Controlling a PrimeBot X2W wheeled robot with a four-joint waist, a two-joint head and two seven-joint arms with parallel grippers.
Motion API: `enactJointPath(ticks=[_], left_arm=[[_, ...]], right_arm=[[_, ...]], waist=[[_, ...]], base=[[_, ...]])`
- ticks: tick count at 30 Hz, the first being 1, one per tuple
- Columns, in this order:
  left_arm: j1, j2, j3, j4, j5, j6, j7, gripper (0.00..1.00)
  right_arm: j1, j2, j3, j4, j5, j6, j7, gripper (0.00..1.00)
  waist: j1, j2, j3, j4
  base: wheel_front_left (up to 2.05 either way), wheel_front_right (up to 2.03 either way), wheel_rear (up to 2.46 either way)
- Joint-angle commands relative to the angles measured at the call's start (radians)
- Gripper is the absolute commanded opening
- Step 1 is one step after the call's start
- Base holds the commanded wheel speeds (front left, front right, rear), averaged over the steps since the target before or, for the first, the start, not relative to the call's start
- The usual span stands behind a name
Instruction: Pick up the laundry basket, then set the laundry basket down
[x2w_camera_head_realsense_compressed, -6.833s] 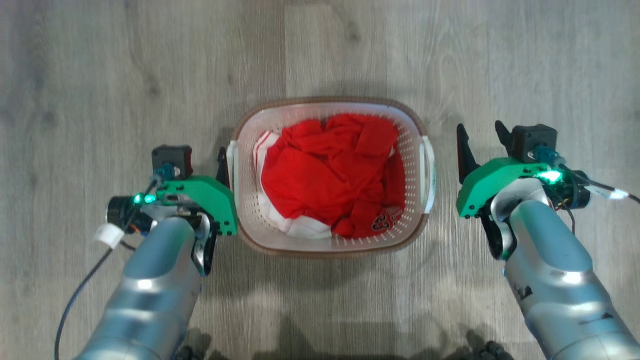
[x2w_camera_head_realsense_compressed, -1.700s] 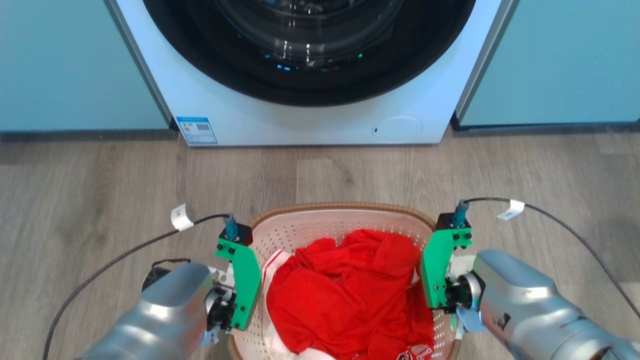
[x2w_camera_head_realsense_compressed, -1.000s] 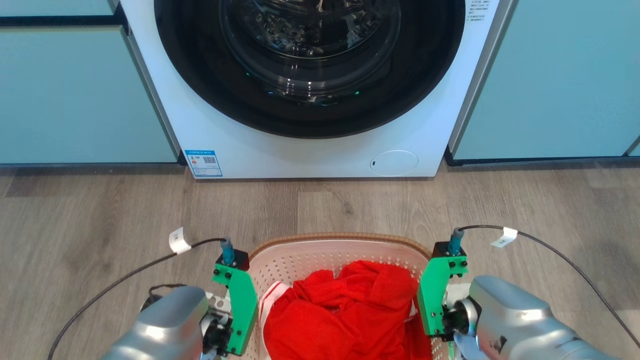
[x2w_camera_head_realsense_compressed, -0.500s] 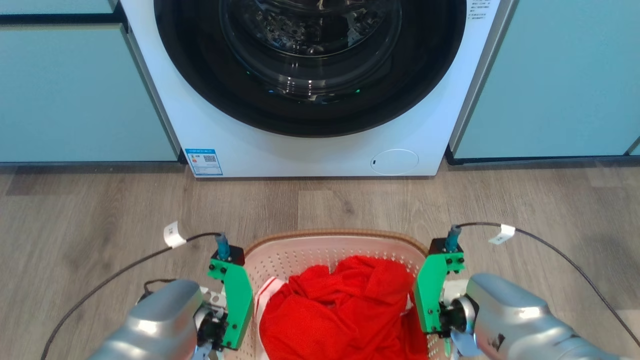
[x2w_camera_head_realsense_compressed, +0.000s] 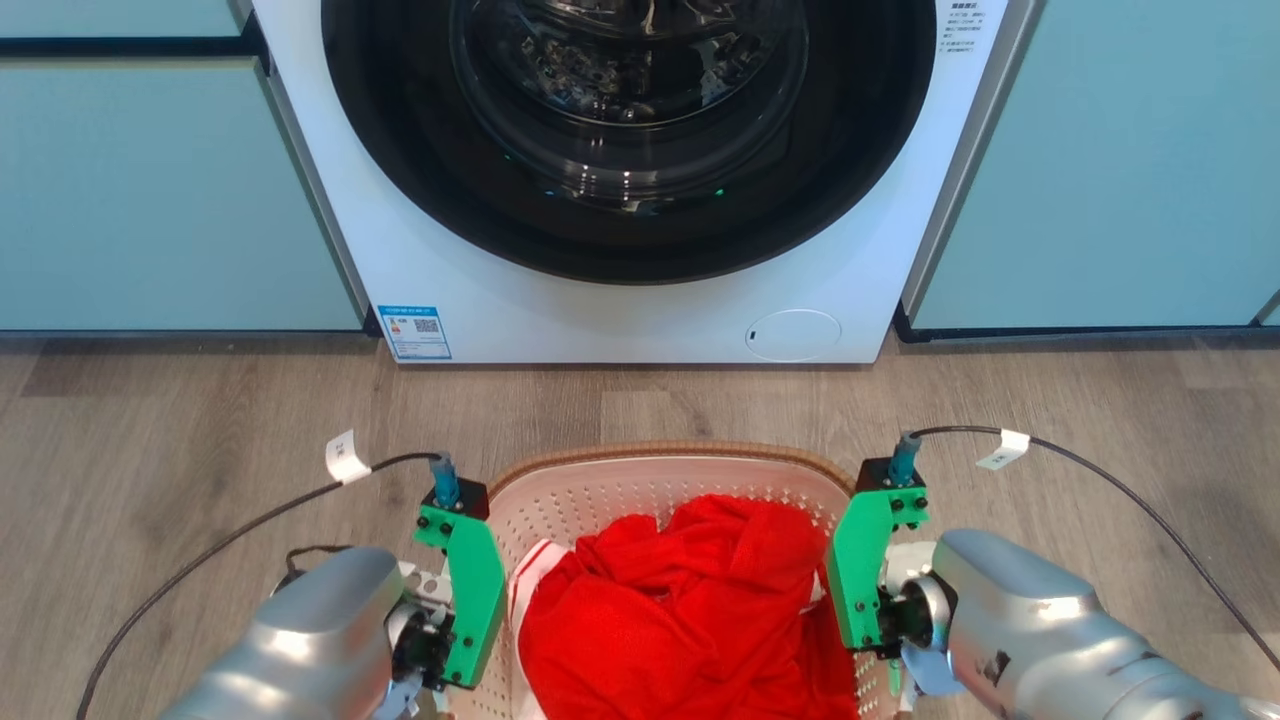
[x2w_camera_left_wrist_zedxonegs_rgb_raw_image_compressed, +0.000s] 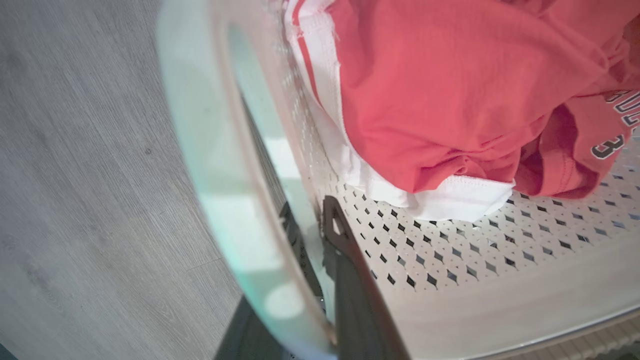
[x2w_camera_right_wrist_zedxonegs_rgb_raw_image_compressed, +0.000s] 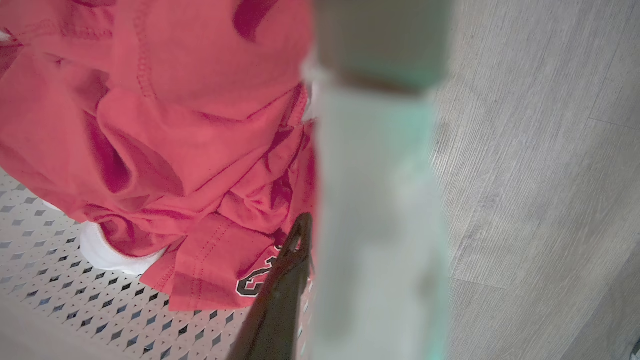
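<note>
Wood floor (x2w_camera_head_realsense_compressed: 200, 420) runs to a washing machine (x2w_camera_head_realsense_compressed: 640, 320). Your laundry basket (x2w_camera_head_realsense_compressed: 650, 480) is cut off below; left claw (x2w_camera_left_wrist_zedxonegs_rgb_raw_image_compressed: 310, 220) and right claw (x2w_camera_right_wrist_zedxonegs_rgb_raw_image_compressed: 325, 235) clench its handles (x2w_camera_left_wrist_zedxonegs_rgb_raw_image_compressed: 215, 150), blurred close-up.

Faced a white washing machine (x2w_camera_head_realsense_compressed: 640, 325) with a dark round door, pale teal cabinets (x2w_camera_head_realsense_compressed: 170, 190) on both sides. Showed the laundry basket (x2w_camera_head_realsense_compressed: 650, 488) at bottom centre, heaped with red clothes (x2w_camera_head_realsense_compressed: 690, 620). Had the left gripper (x2w_camera_head_realsense_compressed: 462, 600) and right gripper (x2w_camera_head_realsense_compressed: 858, 585) against its side walls, over the wood floor (x2w_camera_head_realsense_compressed: 200, 440).
</note>
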Motion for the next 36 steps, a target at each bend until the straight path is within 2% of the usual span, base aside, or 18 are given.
enactJointPath(ticks=[1,36], left_arm=[[-0.040,0.006,0.002,-0.030,0.020,-0.008,0.006,0.00],[-0.035,0.006,0.002,-0.025,0.015,-0.008,0.013,0.00]], right_arm=[[-0.060,0.036,0.002,-0.051,0.010,0.025,-0.008,0.00],[-0.071,0.037,0.045,-0.037,0.062,0.025,-0.013,0.00]], waist=[[0.0001,0.0000,0.000,0.001],[0.0001,0.0000,-0.004,-0.001]], base=[[0.00,0.00,0.00],[0.00,0.00,0.00]])
